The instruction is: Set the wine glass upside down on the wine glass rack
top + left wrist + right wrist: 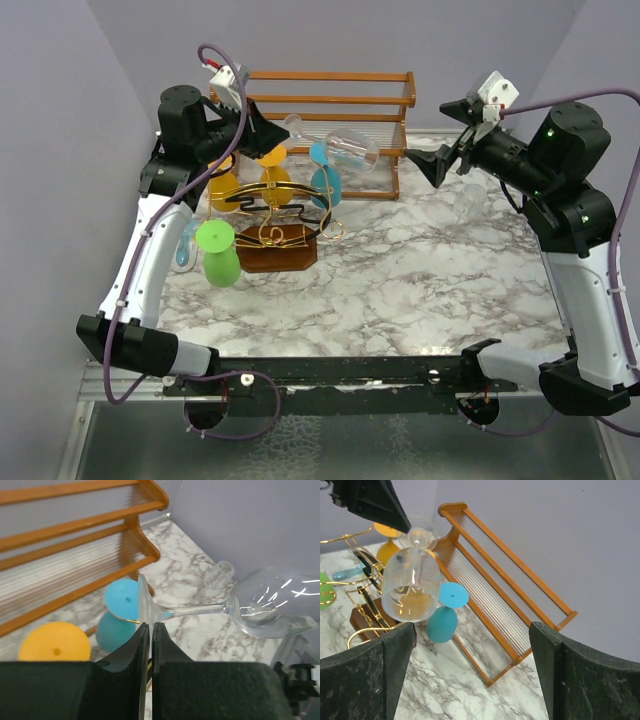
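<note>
Two grippers work over a white-and-grey marbled tabletop. Far left: a lime-green plastic goblet stands inverted against the left side of the wine glass rack, which is curved gold and black wire on a dark brown wooden base. Orange plastic goblets and one teal plastic goblet sit foot-up among the rack's wires. The left gripper is above and behind the rack, fingers pressed together on the edge of the foot of the clear wine glass. The glass is off the table, lying on its side with the stem roughly level and the bowl pointing toward the right arm, in front of the two-tier orange-brown wooden slatted shelf. The right gripper is raised near the shelf's right end, jaws wide apart, holding nothing, facing the bowl.
</note>
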